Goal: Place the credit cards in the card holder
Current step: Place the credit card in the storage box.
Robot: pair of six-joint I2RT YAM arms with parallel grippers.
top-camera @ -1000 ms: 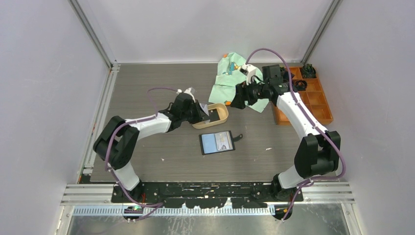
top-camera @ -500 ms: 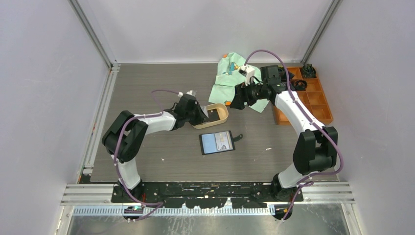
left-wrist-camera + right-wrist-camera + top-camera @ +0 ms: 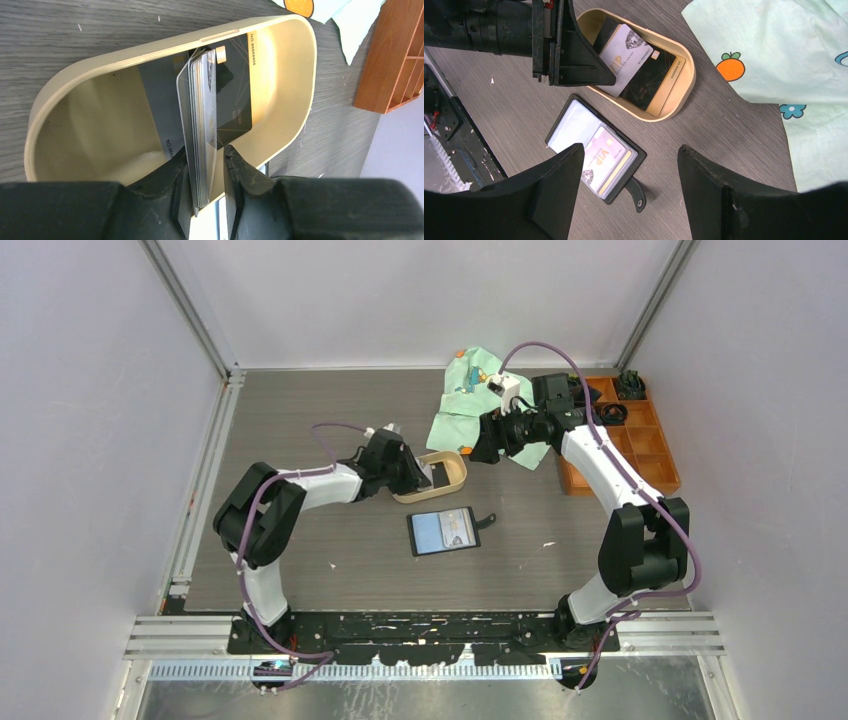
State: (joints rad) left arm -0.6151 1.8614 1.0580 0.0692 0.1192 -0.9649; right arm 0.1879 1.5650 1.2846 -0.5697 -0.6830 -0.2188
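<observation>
Overhead and wrist views of two robot arms on a grey worktop (image 3: pixel 300 420).

On the left, the left claw (image 3: pixel 418 472) has pushed forward over the last second and now dips into the tan oval tray (image 3: pixel 85 120). A stack of credit cards (image 3: pixel 200 130) stands on edge between its fingers, directly ahead of the wrist camera. The jaws have just begun to part. They stand narrowly apart, with a thin gap between one finger and the stack, so it cannot be told whether the stack is gripped or released. A dark card (image 3: pixel 235 100) lies flat on the tray floor just beyond the claw tips. The loosening probably means a regrip, or the stack being set down; either way no card from it is on its way to the holder yet.

Near the left claw, on the side toward the arm bases, the black card holder (image 3: pixel 443 531) lies open, with cards already in its clear pockets.

On the right, the right claw (image 3: pixel 485 445) hovers wide open and empty, looking down on the holder. A pale green cloth (image 3: pixel 470 400) lies beneath and behind it, and an orange compartment box (image 3: pixel 640 440) sits to its right.
</observation>
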